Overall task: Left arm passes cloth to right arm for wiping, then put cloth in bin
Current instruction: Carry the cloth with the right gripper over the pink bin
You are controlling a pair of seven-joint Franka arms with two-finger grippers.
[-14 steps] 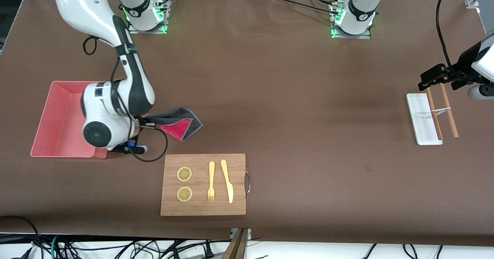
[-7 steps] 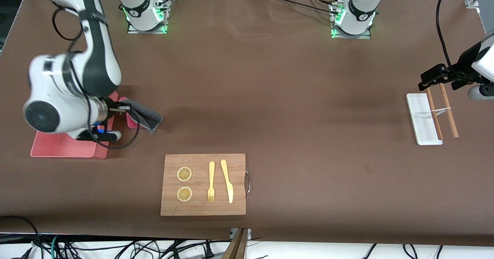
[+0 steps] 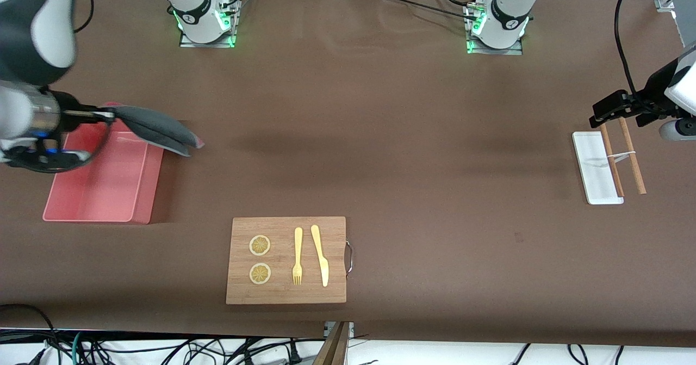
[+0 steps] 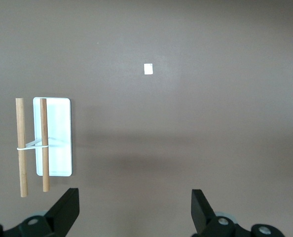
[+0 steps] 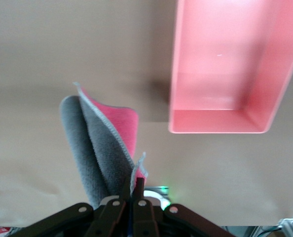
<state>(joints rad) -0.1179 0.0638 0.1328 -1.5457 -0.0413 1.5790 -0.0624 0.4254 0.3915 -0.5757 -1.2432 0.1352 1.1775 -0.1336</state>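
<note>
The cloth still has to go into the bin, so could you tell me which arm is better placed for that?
Right: its gripper holds the cloth over the bin; the left gripper waits open by the white tray.

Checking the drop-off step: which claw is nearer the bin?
Right. The right claw, shut on the cloth, is up over the bin. The left claw hangs open over the white tray at the left arm's end of the table.

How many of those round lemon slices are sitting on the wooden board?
2, both on the wooden board beside the fork: one lemon slice farther from the front camera, the other nearer. None looks hidden.
</note>
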